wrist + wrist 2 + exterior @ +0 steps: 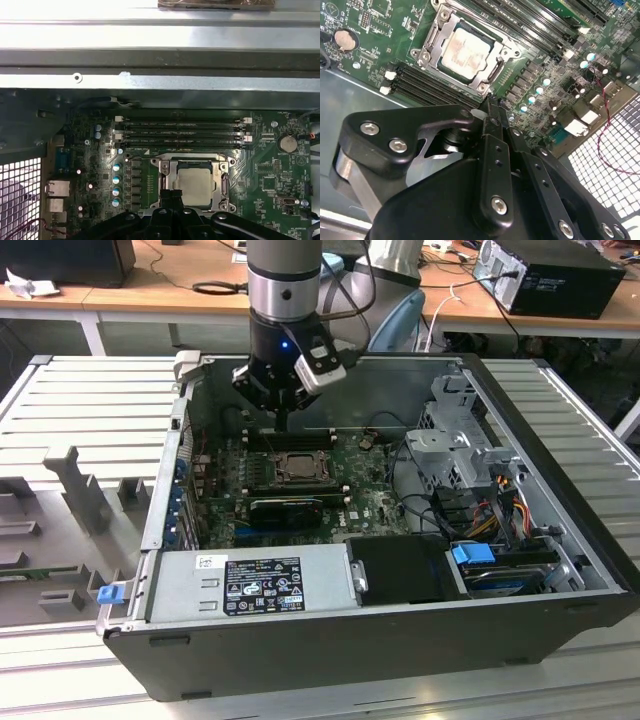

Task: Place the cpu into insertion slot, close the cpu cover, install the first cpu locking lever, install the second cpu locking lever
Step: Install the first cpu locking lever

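Hovering gripper (489, 104): jaws together, empty, just above the board (270, 200) beside the cover (434, 35).
Cpu (466, 51): seated in the slot (479, 33), cover down around it, near the board's memory-slot (182, 132) edge.
Handling: light, stiff, probably fragile underneath; best taken by 2 opposite edges.

open computer case (350, 655), green motherboard (265, 185), coin battery (287, 144), black memory slots (182, 131), power supply (195, 585)
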`<move>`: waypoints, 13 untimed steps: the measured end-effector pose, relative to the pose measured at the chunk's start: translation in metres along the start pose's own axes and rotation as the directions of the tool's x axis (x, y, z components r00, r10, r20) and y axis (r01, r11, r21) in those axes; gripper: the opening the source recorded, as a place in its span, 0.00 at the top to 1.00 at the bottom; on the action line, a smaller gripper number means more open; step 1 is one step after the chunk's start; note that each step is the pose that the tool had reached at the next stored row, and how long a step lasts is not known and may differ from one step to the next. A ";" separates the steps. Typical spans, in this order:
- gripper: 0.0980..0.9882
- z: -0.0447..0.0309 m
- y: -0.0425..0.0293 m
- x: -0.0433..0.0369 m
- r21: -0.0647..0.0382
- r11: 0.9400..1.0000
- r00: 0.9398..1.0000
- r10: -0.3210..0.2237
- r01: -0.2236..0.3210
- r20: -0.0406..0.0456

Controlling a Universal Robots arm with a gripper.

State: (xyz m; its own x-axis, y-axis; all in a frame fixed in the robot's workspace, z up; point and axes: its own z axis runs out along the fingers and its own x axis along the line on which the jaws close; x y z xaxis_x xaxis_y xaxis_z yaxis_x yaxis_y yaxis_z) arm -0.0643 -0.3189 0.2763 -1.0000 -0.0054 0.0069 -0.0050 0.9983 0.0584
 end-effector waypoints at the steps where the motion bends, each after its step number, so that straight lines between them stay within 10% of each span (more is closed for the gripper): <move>1: 0.99 0.0003 0.0000 0.0000 0.000 1.000 1.000 0.000 0.000 0.000; 13: 0.99 0.0023 -0.0001 0.0079 -0.001 1.000 1.000 0.000 0.000 0.000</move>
State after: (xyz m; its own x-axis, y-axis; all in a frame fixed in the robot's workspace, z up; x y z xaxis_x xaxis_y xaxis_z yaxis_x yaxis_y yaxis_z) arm -0.0722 -0.3189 0.2741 -1.0000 -0.0054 0.0067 -0.0050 0.9982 0.0592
